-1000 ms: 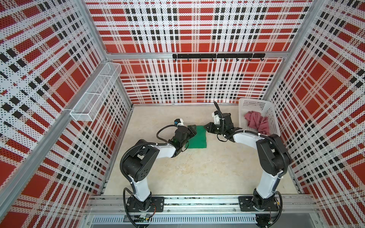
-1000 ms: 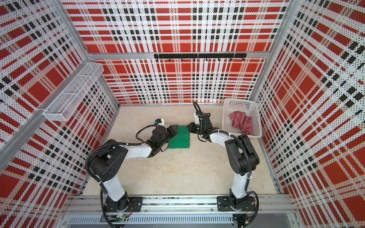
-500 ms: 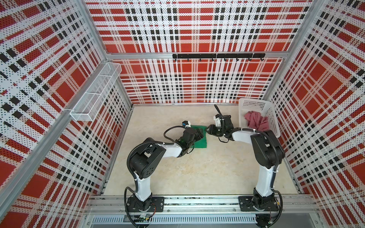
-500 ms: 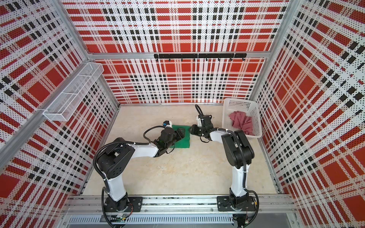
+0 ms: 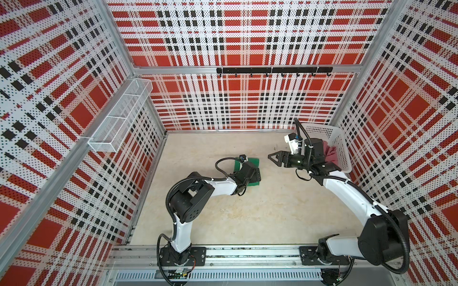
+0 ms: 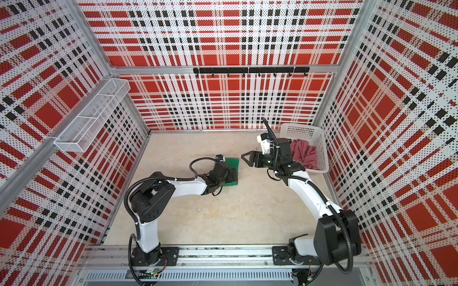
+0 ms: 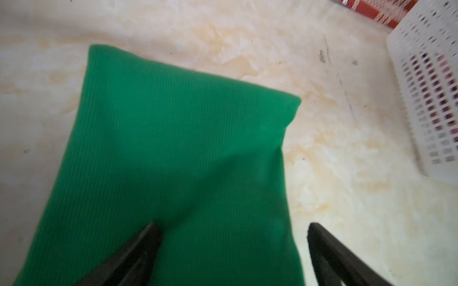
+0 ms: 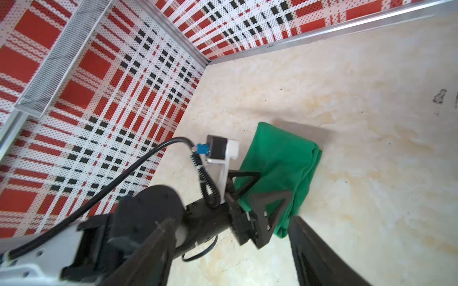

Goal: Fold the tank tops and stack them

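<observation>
The green tank top lies folded flat on the table in both top views. My left gripper hovers low over its near part, open. In the left wrist view the green tank top lies under and between the spread fingers of the left gripper, with nothing pinched. My right gripper is open and empty, apart from the cloth on its right. The right wrist view shows the right gripper, the green tank top and the left gripper. The pink tank top lies crumpled in the basket.
The white perforated basket stands at the back right against the wall, just behind my right wrist. A wire shelf hangs on the left wall. A black hook rail runs along the back wall.
Both grippers have opened. The left gripper moved down over the green tank top. The right gripper let go and drew back to the right, toward the basket.
</observation>
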